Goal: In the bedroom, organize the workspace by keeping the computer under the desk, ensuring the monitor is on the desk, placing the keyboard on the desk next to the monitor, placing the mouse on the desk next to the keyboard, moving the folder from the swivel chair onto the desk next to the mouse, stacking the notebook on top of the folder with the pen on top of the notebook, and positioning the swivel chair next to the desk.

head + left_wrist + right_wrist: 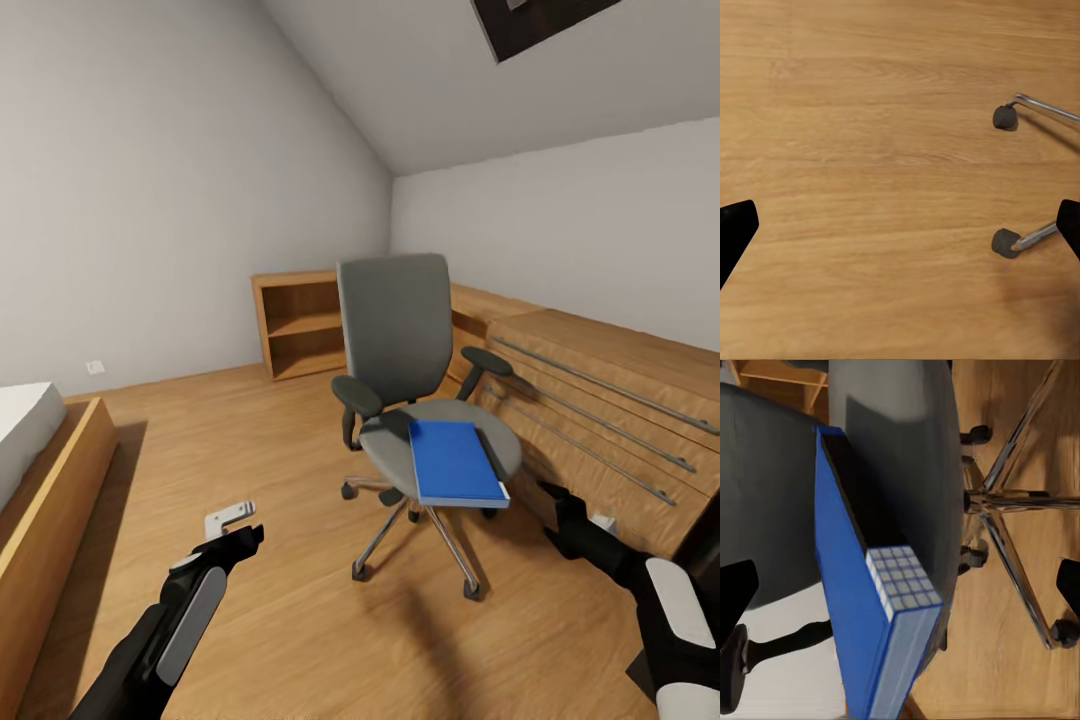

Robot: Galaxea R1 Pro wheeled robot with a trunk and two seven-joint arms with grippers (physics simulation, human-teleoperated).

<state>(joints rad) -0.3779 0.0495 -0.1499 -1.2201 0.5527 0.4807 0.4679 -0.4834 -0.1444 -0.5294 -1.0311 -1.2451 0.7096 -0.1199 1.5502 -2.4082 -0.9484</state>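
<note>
Jaws of the left gripper [232, 522] stand released over bare wood floor [270, 620], holding nothing. Jaws of the right gripper [900, 585] stand wide too, facing the blue folder [455, 462]. That folder lies flat on the swivel chair [400, 330] seat, long axis running front to back, its near end overhanging the front edge. Both arms reach forward and low. Open floor spreads left of the chair; a wooden drawer chest [610, 400] stands close on its right.
</note>
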